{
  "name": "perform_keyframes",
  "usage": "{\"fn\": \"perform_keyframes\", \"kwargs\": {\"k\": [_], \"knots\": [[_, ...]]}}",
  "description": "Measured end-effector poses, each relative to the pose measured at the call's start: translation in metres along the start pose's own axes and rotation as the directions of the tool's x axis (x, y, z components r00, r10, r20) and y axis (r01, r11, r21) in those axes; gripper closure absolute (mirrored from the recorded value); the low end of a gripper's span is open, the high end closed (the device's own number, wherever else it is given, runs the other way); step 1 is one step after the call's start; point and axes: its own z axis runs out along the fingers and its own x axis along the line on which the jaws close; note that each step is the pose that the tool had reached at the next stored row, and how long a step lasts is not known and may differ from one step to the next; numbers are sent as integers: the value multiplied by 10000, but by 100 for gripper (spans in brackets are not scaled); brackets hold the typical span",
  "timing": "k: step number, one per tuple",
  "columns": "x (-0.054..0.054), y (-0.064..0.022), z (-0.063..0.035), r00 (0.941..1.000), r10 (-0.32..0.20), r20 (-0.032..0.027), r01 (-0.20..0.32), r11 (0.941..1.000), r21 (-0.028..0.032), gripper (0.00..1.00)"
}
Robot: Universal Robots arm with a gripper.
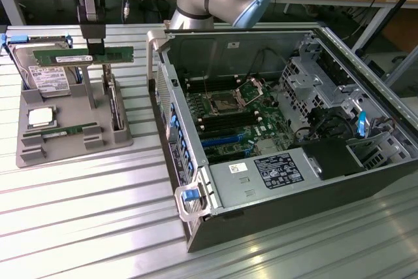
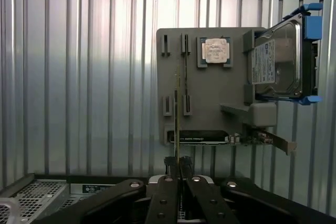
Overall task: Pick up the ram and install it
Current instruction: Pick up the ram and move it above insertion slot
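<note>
Step in hand (judgement): pick-up done, carry stage; install not yet done.

- Computer case: lies open, close beside the grey tray, on the exterior view's right. The motherboard's memory slots look vacant.
- Grey tray: parts holder on the ribbed table.
- Hard drive: stands at the tray's far edge.
- Ram: held level in the air above the tray's rear half, touching nothing on it. The wrist view shows it edge-on.
- Second green stick: lies in a low slot at the tray's front.
- Processor chip: sits in its tray pocket.
- Gripper: fingers clamped on the ram's upper edge near its middle.

Next move calls for (judgement): the stick's long edge parallel to a slot and its bottom contacts square over it, with clearance past the case wall.

Writing: white labels on the ram, hard drive and the case's power unit; none legible. No brand readable.
</note>
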Motion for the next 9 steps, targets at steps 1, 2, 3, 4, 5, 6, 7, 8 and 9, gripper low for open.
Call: {"fn": "perform_keyframes", "kwargs": {"k": [1,2,3,4,5,6,7,8,9], "knots": [[1,-26,-1,10000,0,3,0,10000,-8,88],[3,-83,-3,10000,0,9,0,10000,-26,88],[4,-121,-4,10000,0,15,0,10000,-38,88],[5,-147,-6,10000,0,19,0,10000,-48,88],[6,-188,-7,10000,1,26,0,10000,-61,88],[7,-221,-8,10000,1,35,-1,10000,-72,88],[8,-279,-10,10000,1,47,-1,10000,-92,88],[10,-328,-12,10000,1,58,0,9999,-109,88],[11,-381,-14,10000,1,69,0,9999,-129,88]]}}
